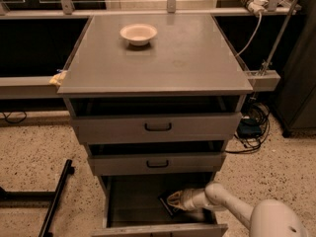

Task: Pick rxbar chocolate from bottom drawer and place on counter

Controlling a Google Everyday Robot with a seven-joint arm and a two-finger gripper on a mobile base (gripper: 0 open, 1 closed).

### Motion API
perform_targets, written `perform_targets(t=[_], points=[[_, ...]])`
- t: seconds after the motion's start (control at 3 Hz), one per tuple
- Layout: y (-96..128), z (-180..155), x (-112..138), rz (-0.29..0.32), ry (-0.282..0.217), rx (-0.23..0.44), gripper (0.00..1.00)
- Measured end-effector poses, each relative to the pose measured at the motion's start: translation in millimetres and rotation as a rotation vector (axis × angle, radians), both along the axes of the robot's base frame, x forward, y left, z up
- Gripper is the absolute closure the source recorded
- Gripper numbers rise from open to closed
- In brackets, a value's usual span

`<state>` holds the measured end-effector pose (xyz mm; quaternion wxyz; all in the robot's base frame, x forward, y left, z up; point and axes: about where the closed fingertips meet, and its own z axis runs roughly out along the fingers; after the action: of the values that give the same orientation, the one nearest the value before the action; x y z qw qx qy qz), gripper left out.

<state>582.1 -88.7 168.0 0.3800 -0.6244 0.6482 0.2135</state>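
The bottom drawer (133, 206) is pulled open at the foot of the grey cabinet. A small dark flat bar, the rxbar chocolate (166, 205), lies on the drawer floor toward the right. My white arm reaches in from the lower right, and the gripper (172, 200) is inside the drawer, right over the bar's near end. The counter (163, 58) is the grey cabinet top above.
A white bowl (138, 33) stands on the counter at the back left. The two upper drawers (157, 127) are slightly open. A black bar (55, 196) lies on the speckled floor at left. Cables (252, 127) hang at right.
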Motion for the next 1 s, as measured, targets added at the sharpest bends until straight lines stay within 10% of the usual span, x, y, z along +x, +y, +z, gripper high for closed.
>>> perform_targets(t=[0.33,1.0], points=[[7.9,-6.5,6.7,0.009,0.011,0.008,0.28],[4.7,-8.7,9.0,-0.036,0.02,-0.029,0.29]])
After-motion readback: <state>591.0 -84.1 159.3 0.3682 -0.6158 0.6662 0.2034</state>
